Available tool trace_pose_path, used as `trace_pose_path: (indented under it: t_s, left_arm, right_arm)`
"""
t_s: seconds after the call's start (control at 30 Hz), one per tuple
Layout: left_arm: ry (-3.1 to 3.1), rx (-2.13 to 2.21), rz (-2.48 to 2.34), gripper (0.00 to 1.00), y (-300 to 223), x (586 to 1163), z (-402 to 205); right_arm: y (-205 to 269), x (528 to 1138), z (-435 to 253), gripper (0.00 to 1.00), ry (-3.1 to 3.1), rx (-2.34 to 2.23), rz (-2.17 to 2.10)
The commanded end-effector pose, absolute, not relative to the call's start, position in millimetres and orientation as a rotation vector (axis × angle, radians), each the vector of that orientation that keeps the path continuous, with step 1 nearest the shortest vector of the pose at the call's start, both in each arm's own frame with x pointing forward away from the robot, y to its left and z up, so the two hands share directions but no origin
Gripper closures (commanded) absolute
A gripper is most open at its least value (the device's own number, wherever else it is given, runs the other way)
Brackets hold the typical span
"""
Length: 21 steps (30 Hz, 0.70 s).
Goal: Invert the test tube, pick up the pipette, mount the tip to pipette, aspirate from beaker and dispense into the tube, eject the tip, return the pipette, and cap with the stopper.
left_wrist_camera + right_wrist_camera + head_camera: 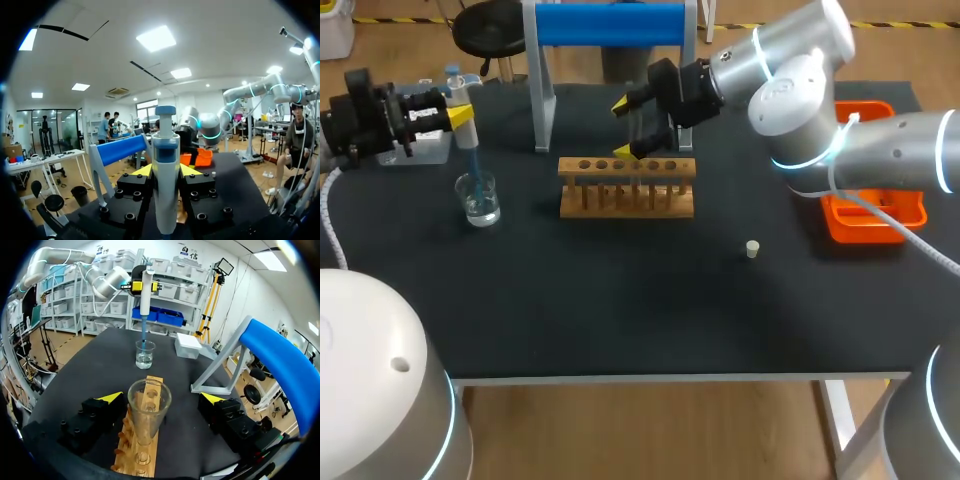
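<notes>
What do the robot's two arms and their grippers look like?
Left arm and right arm are rounded silver-grey tubes with glowing cyan rings at the joints; a thin white cable runs along the right one. Left gripper and right gripper are blocky black bodies with bolt heads and yellow wedge tips.

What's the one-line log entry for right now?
left gripper: shut on pipette, tip in beaker | right gripper: open around tube in rack | stopper: on table

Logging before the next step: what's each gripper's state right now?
Left gripper: shut on the pipette.
Right gripper: open, astride the tube, not touching it.
</notes>
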State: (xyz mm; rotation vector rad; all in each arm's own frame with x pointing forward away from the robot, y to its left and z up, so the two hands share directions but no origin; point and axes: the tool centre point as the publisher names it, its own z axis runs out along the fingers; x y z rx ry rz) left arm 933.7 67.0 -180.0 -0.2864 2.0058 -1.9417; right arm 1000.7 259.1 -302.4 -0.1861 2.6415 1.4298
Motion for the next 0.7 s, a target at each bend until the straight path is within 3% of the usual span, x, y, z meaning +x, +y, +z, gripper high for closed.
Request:
trace_pose_path:
  t_s: [0.03, 0.7]
  left_arm:
    - [2.024, -0.299, -1.915, 1.00, 64, 930, -169]
    - [2.100, -0.230, -1.837, 1.00, 39, 922, -106]
  right_arm:
    - [258, 1001, -302, 0.00, 2.645, -0.188, 1.428]
    - [258, 1001, -302, 0.00, 2.645, -0.188, 1.428]
